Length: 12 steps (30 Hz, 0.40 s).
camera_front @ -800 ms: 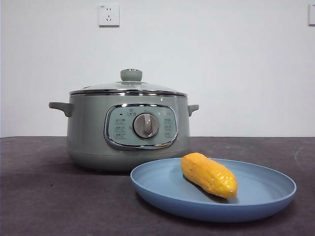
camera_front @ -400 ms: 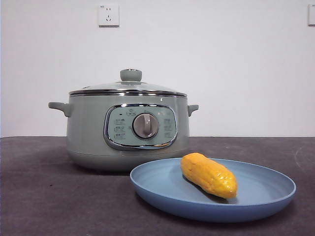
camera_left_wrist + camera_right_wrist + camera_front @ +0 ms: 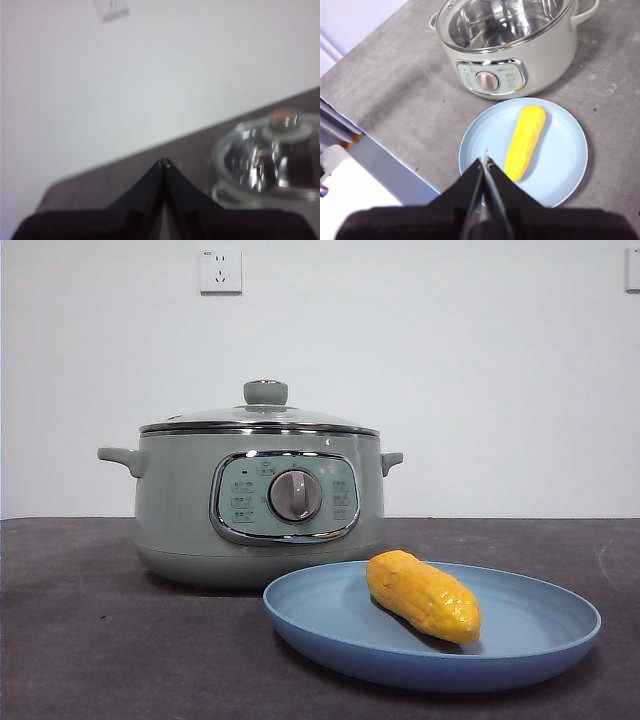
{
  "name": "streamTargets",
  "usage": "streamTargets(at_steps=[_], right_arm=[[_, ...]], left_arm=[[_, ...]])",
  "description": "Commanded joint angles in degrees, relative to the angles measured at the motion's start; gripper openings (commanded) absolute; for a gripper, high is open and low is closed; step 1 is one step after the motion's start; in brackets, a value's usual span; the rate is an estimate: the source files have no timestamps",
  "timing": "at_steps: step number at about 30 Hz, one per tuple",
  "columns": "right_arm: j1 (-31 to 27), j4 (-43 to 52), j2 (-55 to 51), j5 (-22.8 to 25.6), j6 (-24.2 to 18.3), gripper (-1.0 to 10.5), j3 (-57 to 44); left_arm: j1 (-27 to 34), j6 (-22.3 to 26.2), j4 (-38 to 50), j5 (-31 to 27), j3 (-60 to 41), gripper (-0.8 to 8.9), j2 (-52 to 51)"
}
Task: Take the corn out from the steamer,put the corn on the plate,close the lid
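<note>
The yellow-orange corn (image 3: 424,596) (image 3: 525,141) lies on the light-blue plate (image 3: 540,640) (image 3: 565,160), in front of and to the right of the sage-green steamer (image 3: 190,510) (image 3: 545,55). The glass lid (image 3: 262,418) (image 3: 265,160) with its green knob (image 3: 266,392) sits on the steamer. My left gripper (image 3: 164,162) is shut and empty, held in the air beside the lid. In the air short of the plate's near edge, my right gripper (image 3: 485,159) is shut with nothing in it. Neither arm shows in the front view.
The dark grey table (image 3: 90,640) ends at an edge (image 3: 385,145) beside the plate. A white wall with a socket (image 3: 221,270) stands behind the steamer.
</note>
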Motion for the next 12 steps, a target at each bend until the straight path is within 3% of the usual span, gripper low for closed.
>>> streamTargets(at_steps=[1,6,12], right_arm=[[0.07,0.33,-0.04,0.15,-0.42,0.0,-0.07],[0.07,0.33,-0.04,0.15,-0.42,0.0,-0.07],[0.07,0.33,-0.04,0.15,-0.42,0.0,-0.07]], left_arm=[[0.17,-3.87,1.92,-1.92,-7.19,-0.03,-3.43],[0.20,-5.92,3.65,-6.86,-16.87,-0.03,-9.90],[0.17,-7.54,3.06,-8.57,-22.43,-0.03,-15.50]])
